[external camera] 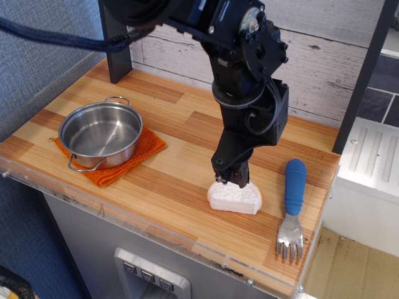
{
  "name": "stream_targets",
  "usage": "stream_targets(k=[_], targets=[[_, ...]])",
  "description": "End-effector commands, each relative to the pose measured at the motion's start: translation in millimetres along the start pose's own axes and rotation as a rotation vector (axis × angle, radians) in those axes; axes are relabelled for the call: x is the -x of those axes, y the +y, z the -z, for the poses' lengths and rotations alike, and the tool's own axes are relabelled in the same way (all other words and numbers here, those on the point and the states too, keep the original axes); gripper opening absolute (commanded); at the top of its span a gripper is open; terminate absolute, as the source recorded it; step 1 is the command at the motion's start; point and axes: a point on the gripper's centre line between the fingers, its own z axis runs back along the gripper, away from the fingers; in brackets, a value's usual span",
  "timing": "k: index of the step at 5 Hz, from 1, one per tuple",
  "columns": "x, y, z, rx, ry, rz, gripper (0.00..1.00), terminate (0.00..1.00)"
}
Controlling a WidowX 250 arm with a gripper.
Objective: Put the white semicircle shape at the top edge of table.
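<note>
The white semicircle shape (235, 199) lies flat on the striped wooden table (181, 124), right of centre and near the front edge. My gripper (231, 179) points down from the black arm and its fingertips overlap the block's back edge in the view. I cannot tell how far open the fingers are, or whether they pinch the block, only rest on it or are clear of it.
A steel pot (101, 134) sits on an orange cloth (144, 149) at the left. A fork with a blue handle (293, 208) lies right of the block, tines toward the front. A dark post (116, 50) stands at the back left, a plank wall behind.
</note>
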Motion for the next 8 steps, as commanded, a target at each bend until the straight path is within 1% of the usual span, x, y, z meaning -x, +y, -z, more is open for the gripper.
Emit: stream_targets(k=[1,2,3,4,5,6,7,8], targets=[[0.0,0.0,0.0,0.0,0.0,0.0,1.0,0.0],[2.8,-3.5,9.2,0.027,0.015,-0.016,1.0,0.0],[2.5,-4.2,19.9,0.049,0.055,-0.016,1.0,0.0],[4.1,-7.2,32.5,0.072,0.055,-0.025,1.0,0.0],[7.4,-12.7,47.2,0.108,0.06,-0.043,1.0,0.0],[7.9,-14.9,59.6,0.137,0.045,-0.049,1.0,0.0],[6.8,-15.6,67.1,0.13,0.015,-0.067,0.0,0.0],[0.4,-6.8,64.1,0.114,0.02,-0.064,0.0,0.0]])
